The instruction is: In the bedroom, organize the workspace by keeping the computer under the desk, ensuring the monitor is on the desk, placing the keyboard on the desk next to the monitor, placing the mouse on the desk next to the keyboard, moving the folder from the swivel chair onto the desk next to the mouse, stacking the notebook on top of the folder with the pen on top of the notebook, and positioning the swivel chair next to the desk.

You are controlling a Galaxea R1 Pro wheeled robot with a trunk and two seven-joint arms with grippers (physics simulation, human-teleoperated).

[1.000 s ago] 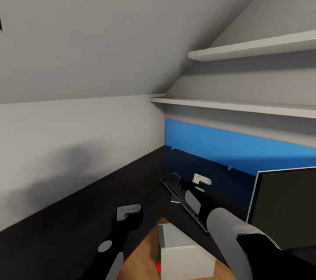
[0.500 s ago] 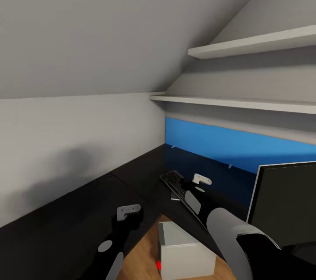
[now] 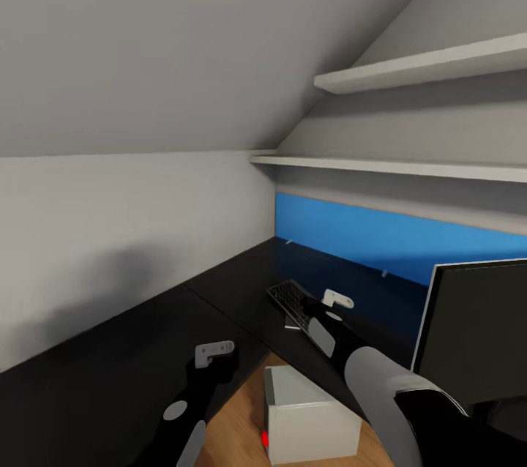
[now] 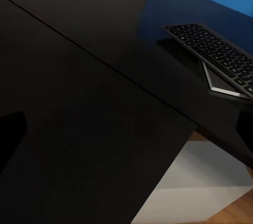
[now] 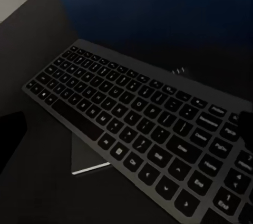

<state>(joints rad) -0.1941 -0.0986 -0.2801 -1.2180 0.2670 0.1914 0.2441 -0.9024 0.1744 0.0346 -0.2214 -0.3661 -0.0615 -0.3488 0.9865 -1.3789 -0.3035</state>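
The black desk (image 3: 132, 350) fills the lower half of the head view. The slim black keyboard (image 3: 291, 300) lies on it by the blue back panel, part of it resting on a thin grey flat piece (image 5: 87, 156). My right gripper (image 3: 337, 299) hovers open just above the keyboard (image 5: 137, 113), with a dark finger (image 5: 11, 140) at each side of the right wrist view. Open as well, my left gripper (image 3: 216, 352) hangs over bare desk top (image 4: 79, 129) near the inner edge. The monitor (image 3: 476, 328) stands at the right. The light grey computer (image 3: 307, 416) sits on the floor at the desk's inner corner.
Two white wall shelves (image 3: 410, 75) (image 3: 395, 168) run above the blue panel (image 3: 366, 236) under the sloped grey wall. Light wooden floor (image 3: 234, 423) shows between my arms beside the computer. The desk's inner edge (image 4: 174, 155) passes above the computer's top (image 4: 205, 182).
The whole picture has drifted a little, so the camera has moved. The keyboard, monitor and shelves sit slightly higher, and more of the computer shows. Both grippers keep their pose and opening.
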